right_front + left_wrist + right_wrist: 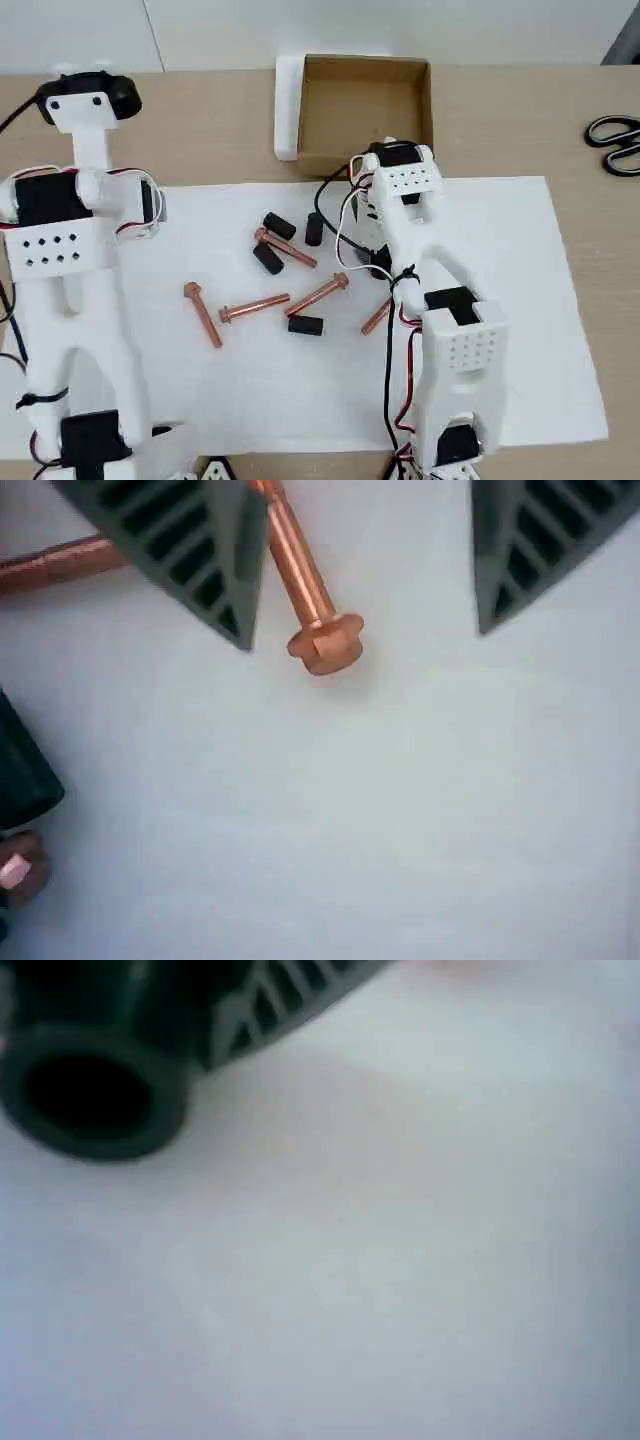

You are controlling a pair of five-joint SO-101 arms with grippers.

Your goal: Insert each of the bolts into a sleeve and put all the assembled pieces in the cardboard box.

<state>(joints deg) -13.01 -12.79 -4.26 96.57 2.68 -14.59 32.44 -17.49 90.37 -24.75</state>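
Note:
Several copper bolts (254, 307) and several black sleeves (267, 258) lie loose on the white sheet (520, 260). The cardboard box (428, 100) stands at the back. My left gripper (360, 590) is open low over the sheet. A bolt (318, 630) lies head-down between its fingers (200, 560), right beside one of them. My right gripper (215, 1035) holds a black sleeve (95, 1090), whose open bore faces the camera just above the sheet. In the high view this gripper (375, 258) is tucked under its arm, close to a bolt (377, 317).
A white foam block (288, 105) leans against the box's left side. Scissors (615, 143) lie at the table's far right. In the left wrist view a second bolt (55, 562), another sleeve (20, 770) and a bolt end (18, 870) lie nearby.

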